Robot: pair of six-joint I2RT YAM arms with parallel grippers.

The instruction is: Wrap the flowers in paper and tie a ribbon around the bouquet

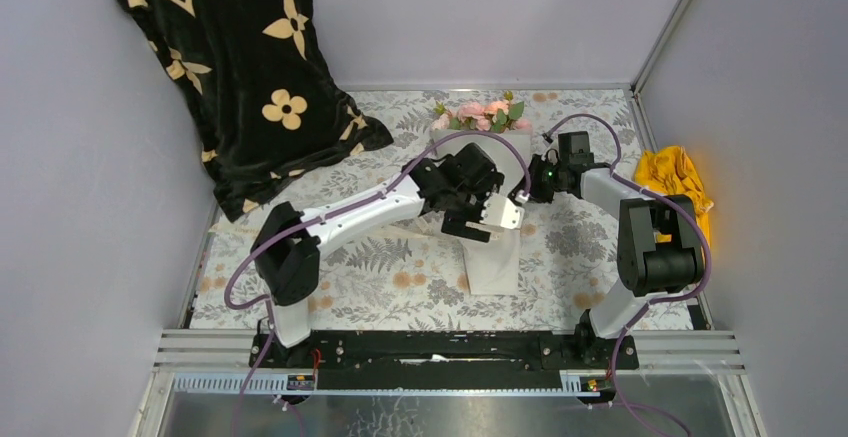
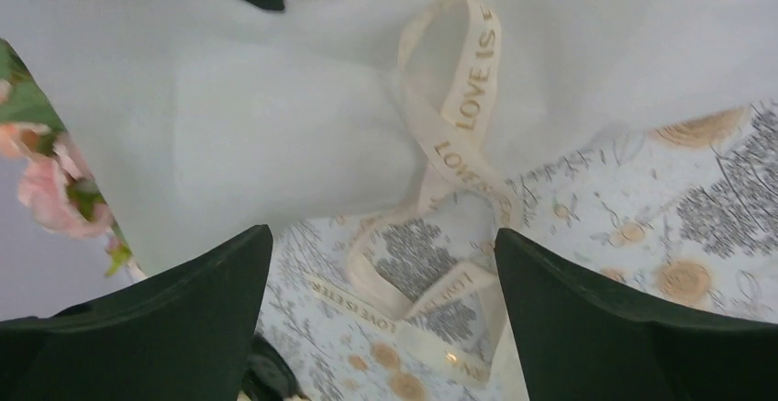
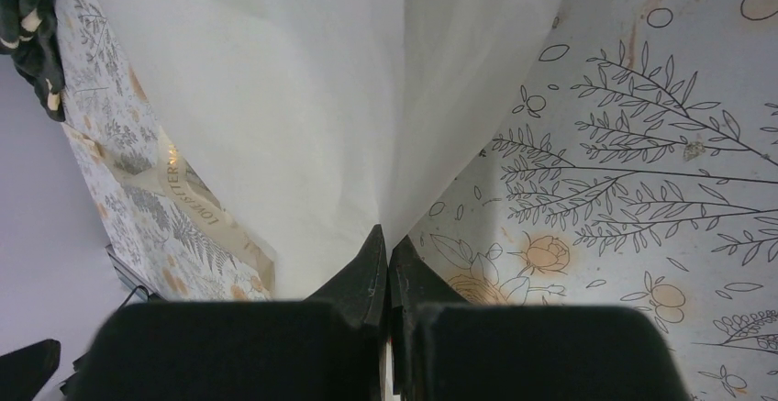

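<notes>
Overhead, the left gripper (image 1: 487,219) hangs over the middle of the bouquet (image 1: 495,257), which lies flat on the grey leaf-patterned tablecloth (image 1: 390,257), and the right gripper (image 1: 522,197) sits just beside it on the wrap's right edge. In the left wrist view the left gripper (image 2: 383,236) stands wide apart with nothing between its fingers (image 2: 183,318). The ribbon (image 2: 468,89) lies ahead of and between those open tips, one printed loop rising over the paper (image 2: 229,116) and its loose ends trailing back over the tablecloth (image 2: 697,199) toward the gripper. The flowers (image 2: 55,194) show at the far left of that view, beyond the left finger, at the open mouth of the wrap. The right gripper (image 3: 386,236) is pressed fully together, and a fold of the paper (image 3: 303,98) runs down into its tips, pinched there and spreading upward and away from them. A stretch of the ribbon (image 3: 179,185) lies to the left of that gripper, under the paper's edge, with bare tablecloth (image 3: 642,144) to its right. From above, the flowers (image 1: 478,112) sit at the far end of the bouquet, well beyond both grippers. A black cloth (image 1: 240,57) hangs far off to the left of them, and a yellow cloth (image 1: 675,172) lies past the right arm.
</notes>
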